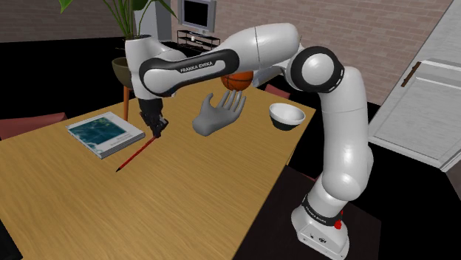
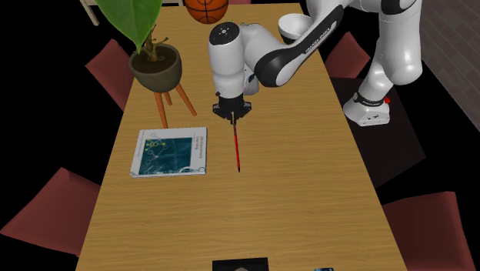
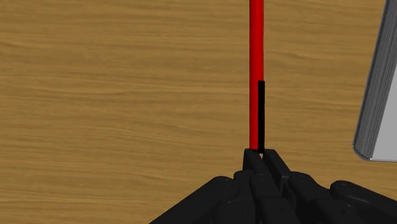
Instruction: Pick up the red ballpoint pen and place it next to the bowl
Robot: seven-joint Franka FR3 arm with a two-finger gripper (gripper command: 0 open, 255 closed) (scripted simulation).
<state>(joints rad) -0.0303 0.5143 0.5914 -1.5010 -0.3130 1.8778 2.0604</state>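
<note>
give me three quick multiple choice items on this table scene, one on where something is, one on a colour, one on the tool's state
1. What lies nearest the pen?
A. the book
B. the bowl
C. a mug

2. The bowl is:
A. red
B. white
C. green

3. The tool is:
A. open over the bowl
B. shut on the book
C. shut on the pen's end

Key:
1 A, the book lies just beside the pen, while the bowl is far off.
2 B, the bowl shows white.
3 C, the wrist view shows the tool clasped on the pen's end.
</note>
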